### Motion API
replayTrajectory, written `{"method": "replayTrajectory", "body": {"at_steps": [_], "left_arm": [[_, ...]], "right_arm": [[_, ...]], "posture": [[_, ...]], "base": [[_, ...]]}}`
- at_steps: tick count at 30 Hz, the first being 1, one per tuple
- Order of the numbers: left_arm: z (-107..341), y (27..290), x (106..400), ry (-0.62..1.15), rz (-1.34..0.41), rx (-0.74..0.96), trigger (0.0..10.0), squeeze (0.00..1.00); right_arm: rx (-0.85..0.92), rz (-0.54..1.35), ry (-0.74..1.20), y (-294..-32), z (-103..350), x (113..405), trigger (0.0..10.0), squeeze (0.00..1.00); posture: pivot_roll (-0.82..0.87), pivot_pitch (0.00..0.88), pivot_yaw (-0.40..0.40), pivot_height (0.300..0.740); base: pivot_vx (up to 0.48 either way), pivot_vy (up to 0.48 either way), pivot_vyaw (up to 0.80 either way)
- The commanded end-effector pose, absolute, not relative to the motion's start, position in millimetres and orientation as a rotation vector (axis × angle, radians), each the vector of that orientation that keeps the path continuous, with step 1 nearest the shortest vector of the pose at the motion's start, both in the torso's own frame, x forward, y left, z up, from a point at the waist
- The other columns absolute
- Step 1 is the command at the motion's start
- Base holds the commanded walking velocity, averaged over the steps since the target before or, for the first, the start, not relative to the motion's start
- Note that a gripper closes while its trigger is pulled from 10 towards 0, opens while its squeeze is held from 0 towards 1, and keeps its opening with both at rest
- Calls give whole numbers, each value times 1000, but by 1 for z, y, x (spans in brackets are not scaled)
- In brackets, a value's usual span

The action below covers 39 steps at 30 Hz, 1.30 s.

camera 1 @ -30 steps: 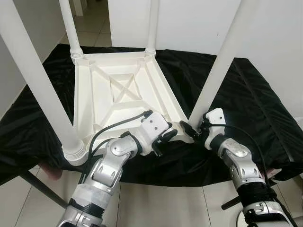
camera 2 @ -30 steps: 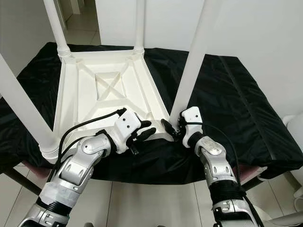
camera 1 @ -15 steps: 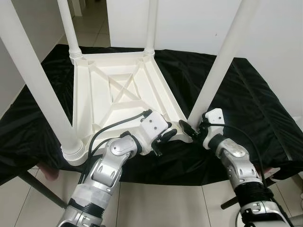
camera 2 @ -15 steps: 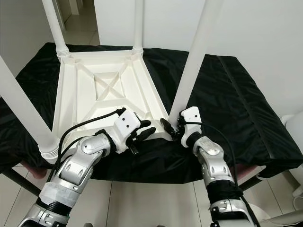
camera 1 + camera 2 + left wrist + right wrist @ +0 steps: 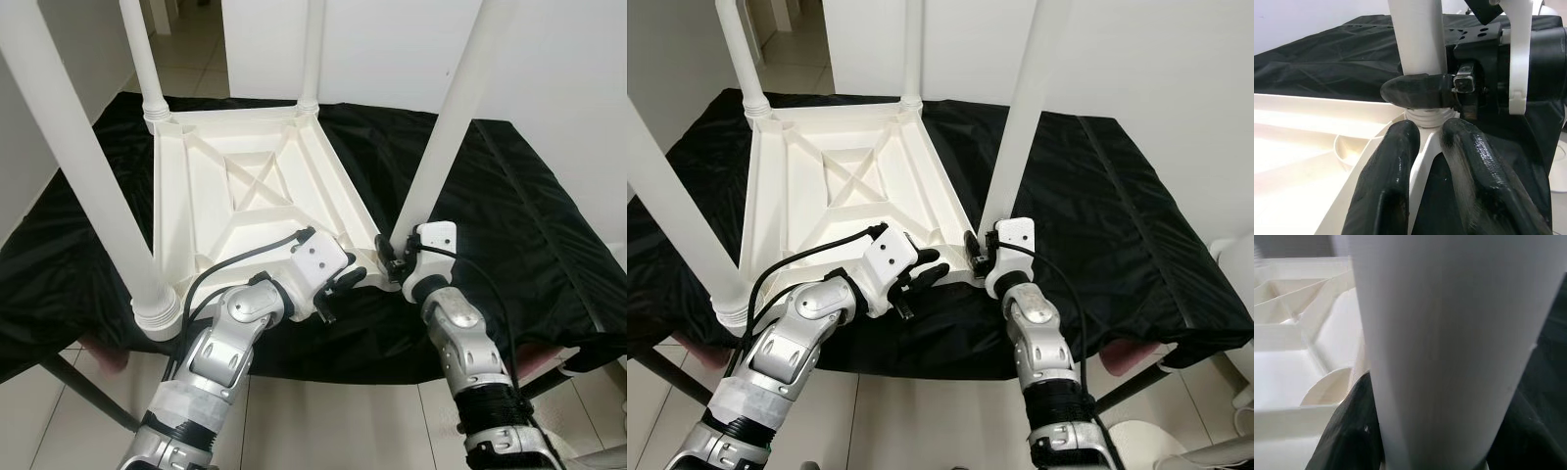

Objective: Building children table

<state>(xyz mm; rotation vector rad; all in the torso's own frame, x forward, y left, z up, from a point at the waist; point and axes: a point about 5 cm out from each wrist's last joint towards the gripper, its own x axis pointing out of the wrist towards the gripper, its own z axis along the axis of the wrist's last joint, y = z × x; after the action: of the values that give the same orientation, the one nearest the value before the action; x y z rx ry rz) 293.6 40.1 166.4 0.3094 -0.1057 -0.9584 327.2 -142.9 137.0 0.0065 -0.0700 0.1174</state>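
Observation:
A white plastic children's table [image 5: 245,186] lies upside down on a black cloth, with its legs pointing up. My left gripper [image 5: 343,287] is at the near rim close to the near-right corner. In the left wrist view its fingers [image 5: 1396,166] are open on either side of the rim [image 5: 1422,161]. My right gripper [image 5: 389,257] is at the base of the near-right leg [image 5: 446,127]. One black finger [image 5: 1418,90] wraps across the leg [image 5: 1418,39] just above its socket. In the right wrist view the leg [image 5: 1449,342] stands very close, with a finger [image 5: 1347,431] beside it.
The black cloth [image 5: 490,196] covers the whole work surface, with its edge close in front of me. The near-left leg [image 5: 88,166] and two far legs [image 5: 142,59] rise high. A metal support leg [image 5: 83,387] and tiled floor lie below. A white wall stands behind.
My right gripper has stayed at the base of the near-right leg and turned about it, its hand swinging a little left. The left gripper has stayed on the rim.

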Motion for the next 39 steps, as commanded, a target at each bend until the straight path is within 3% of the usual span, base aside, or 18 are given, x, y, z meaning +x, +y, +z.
{"method": "replayTrajectory", "body": {"at_steps": [1,7,16,17,27,28,39], "left_arm": [[165,40,296,-104,-901,304,10000,0],[164,40,295,-103,-894,301,10000,0],[163,41,294,-100,-895,301,10000,0],[164,41,295,-101,-894,301,10000,0],[163,41,294,-101,-898,301,10000,0],[163,40,293,-101,-902,301,10000,0],[162,38,292,-97,-945,310,10000,0]], "right_arm": [[20,37,-4,-140,123,323,10000,0],[70,-122,-2,-123,120,316,10000,0],[101,-78,-52,-113,129,314,10000,0],[92,-92,-63,-117,131,313,10000,1000],[114,-31,-111,-129,136,309,10000,973],[104,20,-117,-132,135,308,10000,0],[17,242,-133,-157,138,310,10000,0]], "posture": [[13,59,-44,740],[23,62,-48,740],[18,61,-47,740],[18,60,-47,740],[13,60,-42,740],[10,58,-40,740],[8,42,-32,740]], "base": [[0,0,0],[0,0,0],[0,0,0],[0,0,0],[0,0,0],[0,0,0],[0,0,0]]}}
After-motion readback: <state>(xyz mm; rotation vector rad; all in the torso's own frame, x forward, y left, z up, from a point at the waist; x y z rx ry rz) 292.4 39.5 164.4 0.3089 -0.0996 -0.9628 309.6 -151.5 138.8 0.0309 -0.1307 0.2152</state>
